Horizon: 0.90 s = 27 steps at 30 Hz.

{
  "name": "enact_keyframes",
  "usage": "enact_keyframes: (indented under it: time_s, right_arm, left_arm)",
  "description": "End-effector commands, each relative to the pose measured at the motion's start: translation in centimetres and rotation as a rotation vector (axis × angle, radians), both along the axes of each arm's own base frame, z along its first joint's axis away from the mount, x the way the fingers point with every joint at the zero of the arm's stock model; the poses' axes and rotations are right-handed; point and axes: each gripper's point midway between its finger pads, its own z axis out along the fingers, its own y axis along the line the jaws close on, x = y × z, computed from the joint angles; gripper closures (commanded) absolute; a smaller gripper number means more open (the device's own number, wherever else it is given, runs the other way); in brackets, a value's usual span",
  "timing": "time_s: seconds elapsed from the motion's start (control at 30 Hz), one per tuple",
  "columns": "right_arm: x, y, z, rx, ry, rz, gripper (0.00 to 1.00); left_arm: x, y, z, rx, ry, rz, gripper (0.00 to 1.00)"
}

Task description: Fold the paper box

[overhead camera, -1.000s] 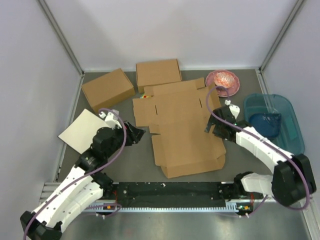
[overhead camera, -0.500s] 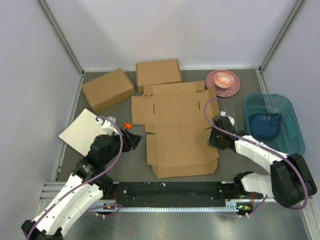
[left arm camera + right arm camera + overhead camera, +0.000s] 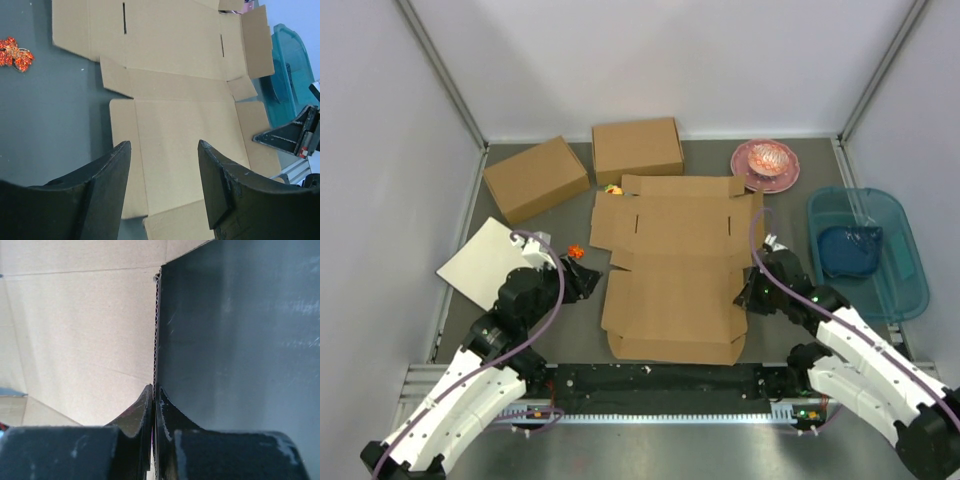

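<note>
The paper box [image 3: 670,285] lies flat and unfolded in the middle of the table, a brown die-cut sheet with flaps and slots. My right gripper [image 3: 750,296] is shut on its right edge. The right wrist view shows the corrugated edge pinched between my right gripper [image 3: 155,390] fingers, with the paper box [image 3: 85,330] spreading to the left. Just off the sheet's left edge, my left gripper [image 3: 590,281] stands open and apart from it. In the left wrist view my left gripper [image 3: 164,145] holds nothing, and the paper box [image 3: 180,115] fills the space ahead.
Two formed cardboard boxes [image 3: 535,178] [image 3: 636,148] stand at the back left. An off-white board [image 3: 485,262] lies at the left. A pink plate [image 3: 765,164] and a teal bin [image 3: 865,250] are at the right. A small orange-red item [image 3: 575,251] lies near the left gripper.
The right gripper has shut on the sheet's right edge and drawn it toward the near edge, straightening it. The left arm has pulled back slightly, still open.
</note>
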Motion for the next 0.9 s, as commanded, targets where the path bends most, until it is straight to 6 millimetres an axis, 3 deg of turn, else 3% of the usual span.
enact_keyframes:
  time_s: [0.0,0.33,0.4,0.43,0.53,0.63,0.67,0.73,0.77,0.87]
  right_arm:
    - [-3.4,1.2,0.4,0.083,0.077,0.051,1.00]
    - [-8.2,3.3,-0.5,0.151,0.137,0.072,1.00]
    - [-8.9,4.0,-0.8,0.159,0.132,0.100,0.90]
    - [-9.2,4.3,-0.8,0.168,0.144,0.102,0.71]
    - [-8.3,4.2,-0.2,0.140,0.095,0.079,0.48]
    - [-6.8,4.2,2.0,0.119,0.022,0.069,0.35]
    - [-5.7,4.3,3.9,0.116,-0.036,0.056,0.33]
    - [-4.7,3.8,5.4,0.060,-0.095,0.071,0.28]
    - [-3.5,3.8,7.4,0.035,-0.148,0.054,0.27]
    - [-1.1,3.6,10.7,-0.063,-0.261,0.067,0.26]
  left_arm:
    - [0.4,0.1,2.3,-0.006,-0.057,0.007,0.39]
    - [0.5,0.8,0.2,0.036,-0.018,0.036,0.39]
    - [0.9,1.3,-0.8,0.064,-0.009,0.068,0.39]
    - [1.1,1.6,-1.2,0.079,-0.003,0.087,0.38]
    - [1.8,3.2,-2.4,0.153,0.036,0.173,0.33]
    - [2.4,4.8,-2.5,0.218,0.067,0.264,0.26]
    - [2.6,5.3,-2.4,0.238,0.077,0.289,0.20]
    - [3.3,6.0,-1.9,0.269,0.093,0.341,0.13]
    - [3.6,5.9,-1.7,0.277,0.094,0.347,0.12]
    - [5.0,6.0,-1.7,0.347,0.132,0.365,0.10]
